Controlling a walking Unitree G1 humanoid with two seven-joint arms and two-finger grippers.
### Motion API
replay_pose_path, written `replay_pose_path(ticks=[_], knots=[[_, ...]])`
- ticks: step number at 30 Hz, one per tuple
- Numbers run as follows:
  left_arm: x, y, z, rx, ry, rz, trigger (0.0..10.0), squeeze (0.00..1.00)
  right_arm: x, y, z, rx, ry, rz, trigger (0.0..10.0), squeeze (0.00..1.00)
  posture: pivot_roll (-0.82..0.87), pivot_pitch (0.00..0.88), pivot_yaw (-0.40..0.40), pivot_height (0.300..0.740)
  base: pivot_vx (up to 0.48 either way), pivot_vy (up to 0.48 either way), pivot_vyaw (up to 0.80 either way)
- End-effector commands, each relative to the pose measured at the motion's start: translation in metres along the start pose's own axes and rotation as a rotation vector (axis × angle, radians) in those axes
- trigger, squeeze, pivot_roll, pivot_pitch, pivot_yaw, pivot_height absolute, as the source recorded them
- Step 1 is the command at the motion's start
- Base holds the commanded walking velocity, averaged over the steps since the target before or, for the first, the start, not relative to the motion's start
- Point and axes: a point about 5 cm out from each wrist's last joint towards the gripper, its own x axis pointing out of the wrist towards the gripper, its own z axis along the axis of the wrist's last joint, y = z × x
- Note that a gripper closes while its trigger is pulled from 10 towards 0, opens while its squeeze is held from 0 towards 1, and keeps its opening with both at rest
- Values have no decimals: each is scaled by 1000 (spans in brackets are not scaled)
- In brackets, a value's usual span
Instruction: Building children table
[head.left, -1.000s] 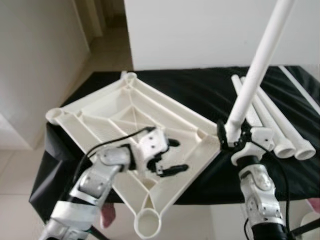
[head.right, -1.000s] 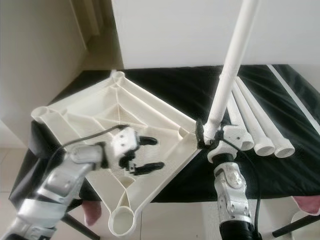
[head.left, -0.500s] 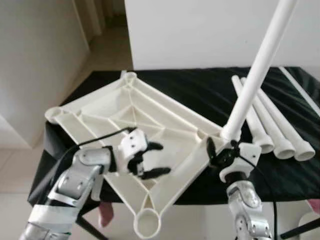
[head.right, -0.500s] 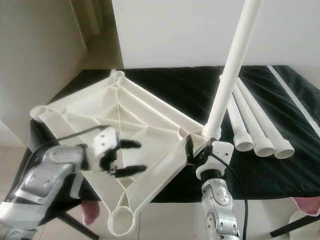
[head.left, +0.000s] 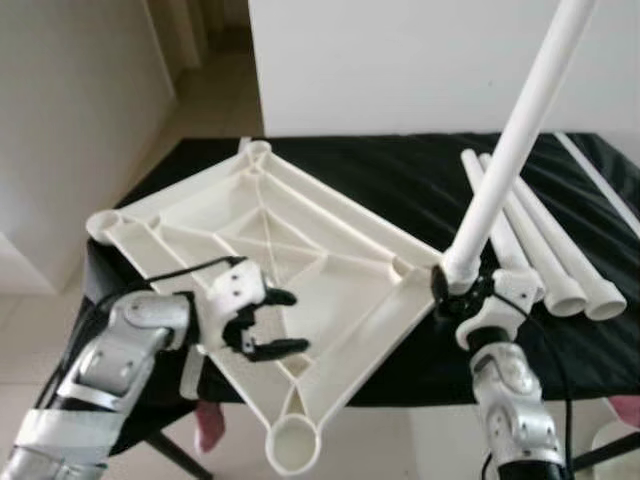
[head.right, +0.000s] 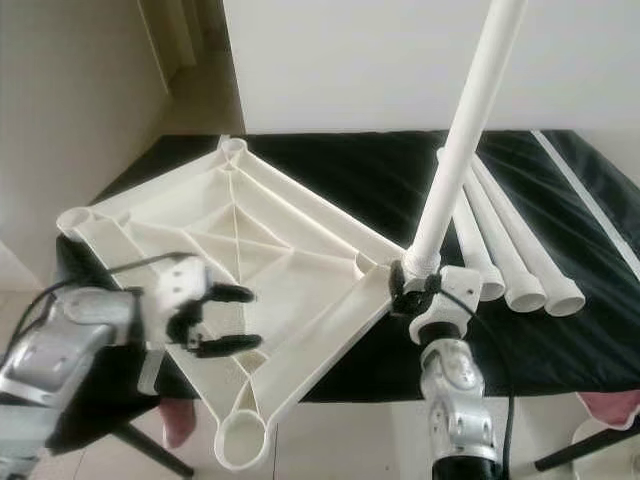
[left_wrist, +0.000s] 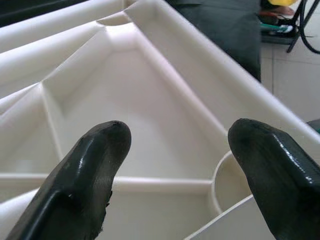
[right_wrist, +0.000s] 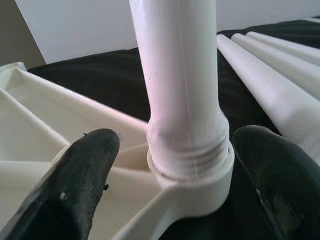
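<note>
Since the earlier frames the left gripper (head.left: 268, 322) has drawn back toward the tabletop's left edge, and the right gripper (right_wrist: 172, 165) has let go of the leg.

Tabletop (head.left: 300, 250): white, underside up, ribs showing, lying on the black cloth (head.left: 400, 180) with its near corner socket (head.left: 294, 443) overhanging the edge. Leg (head.left: 510, 150): white tube, standing tilted in the right corner socket (right_wrist: 200, 187), threaded end seated. Right gripper sits at that socket, fingers (right_wrist: 80, 175) apart on either side of the leg base, not touching it. Left gripper hovers over the ribbed underside, fingers (left_wrist: 85, 175) spread wide, nothing between them. Three spare legs (head.left: 560, 270) lie side by side on the cloth, just right of the standing one.
</note>
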Motion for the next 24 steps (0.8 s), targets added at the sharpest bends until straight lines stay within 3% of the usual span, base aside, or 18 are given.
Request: replay_pose_path(ticks=[1, 8, 14, 24], knots=[[-7, 2, -3, -20, 18, -16, 10000, 0, 4, -4, -2, -25, 22, 8, 10000, 0, 61, 0, -5, 740, 0, 0, 0], [-16, 10, -9, -7, 78, 4, 10000, 0, 20, -16, 1, -65, 31, 25, 10000, 0, 65, 0, -5, 740, 0, 0, 0], [-13, 21, -21, 96, 221, 39, 10000, 0, 48, -30, 10, -82, 27, 38, 10000, 0, 67, 0, 3, 740, 0, 0, 0], [-18, 22, -24, 139, 250, 8, 10000, 0, 50, -22, 13, -55, -16, 73, 10000, 0, 64, 0, 12, 740, 0, 0, 0]])
